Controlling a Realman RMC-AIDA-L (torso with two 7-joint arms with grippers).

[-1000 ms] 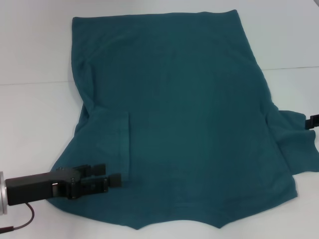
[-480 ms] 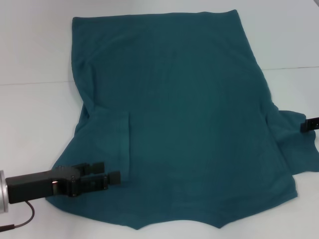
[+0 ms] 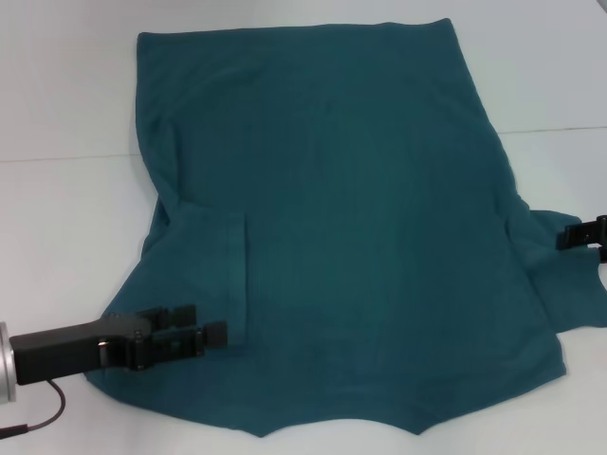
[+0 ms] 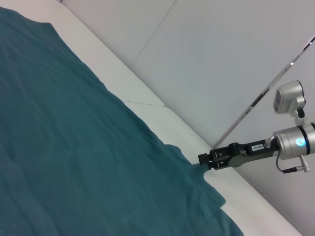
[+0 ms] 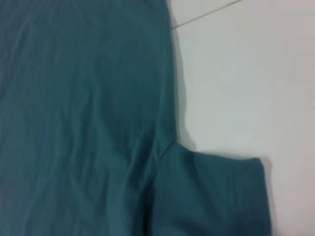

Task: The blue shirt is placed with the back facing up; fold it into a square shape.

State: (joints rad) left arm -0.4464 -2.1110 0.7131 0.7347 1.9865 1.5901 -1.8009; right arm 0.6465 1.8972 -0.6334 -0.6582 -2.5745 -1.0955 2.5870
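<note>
Looks like I'm running this in a lab or test cell, not anyone's home. The work surface is a plain white table (image 3: 66, 237) with a seam line running across it, and behind it in the left wrist view I only see bare pale wall panels (image 4: 221, 64) with thin joints between them. No furniture or decor that I can spot, just white all over.

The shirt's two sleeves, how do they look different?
On the blue shirt, the left sleeve is folded in over the body; the right sleeve sticks out on the table. The left hand is over the left sleeve; the right hand is at the right sleeve's edge. Both are teal.
</note>
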